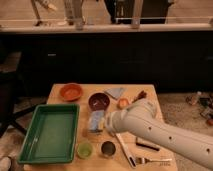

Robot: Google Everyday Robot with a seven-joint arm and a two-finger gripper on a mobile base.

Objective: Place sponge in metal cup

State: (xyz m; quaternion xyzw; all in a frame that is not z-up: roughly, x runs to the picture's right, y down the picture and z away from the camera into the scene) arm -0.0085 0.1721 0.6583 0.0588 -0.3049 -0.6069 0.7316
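Gripper fingers shut above the table, behind metal cup (108, 148)
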